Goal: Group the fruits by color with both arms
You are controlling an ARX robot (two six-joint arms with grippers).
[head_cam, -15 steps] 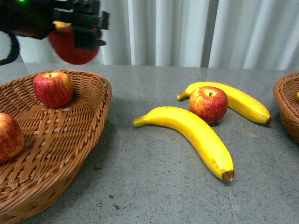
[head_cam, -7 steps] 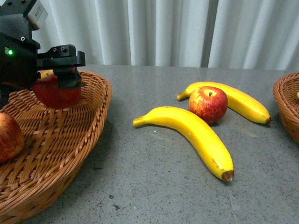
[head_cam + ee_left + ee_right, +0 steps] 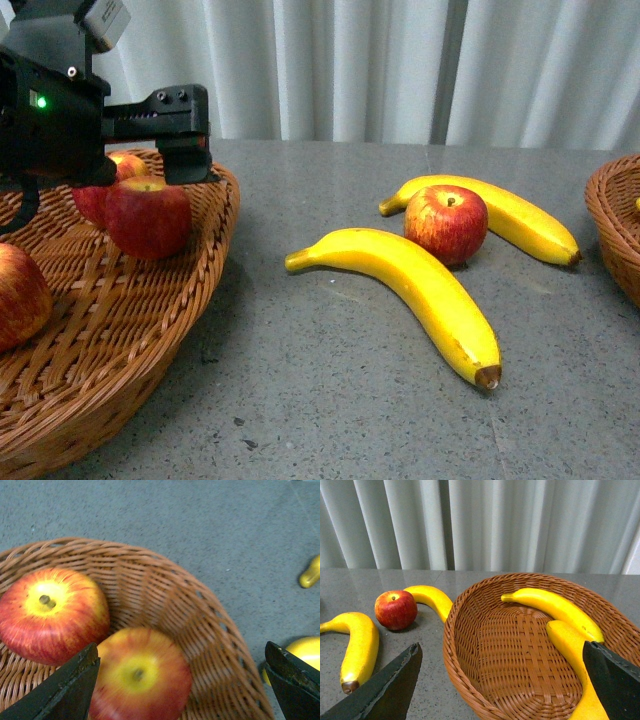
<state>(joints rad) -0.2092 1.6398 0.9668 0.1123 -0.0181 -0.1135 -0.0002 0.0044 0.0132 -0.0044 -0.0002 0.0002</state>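
Note:
My left gripper point(image 3: 165, 150) is open just above the left wicker basket point(image 3: 215, 230). A red apple point(image 3: 148, 216) lies free in it under the jaws, touching a second apple point(image 3: 92, 198); a third point(image 3: 20, 295) lies at the near left. In the left wrist view the apple between the fingers point(image 3: 140, 675) is blurred, beside the other point(image 3: 52, 612). On the table lie one apple point(image 3: 446, 222) and two bananas, near point(image 3: 410, 285) and far point(image 3: 505, 215). My right gripper point(image 3: 502, 690) is open over the right basket point(image 3: 452, 645), which holds two bananas point(image 3: 555, 607) point(image 3: 572, 652).
The right basket's rim point(image 3: 612, 225) shows at the right edge of the front view. White curtains hang behind the grey stone table point(image 3: 330, 400). The loose apple point(image 3: 396, 609) and bananas point(image 3: 357, 642) point(image 3: 431, 598) lie left of the right basket.
My left gripper came down from above with an apple into the left basket and let it go. The apple now rests beside another one. The table's fruit has not moved.

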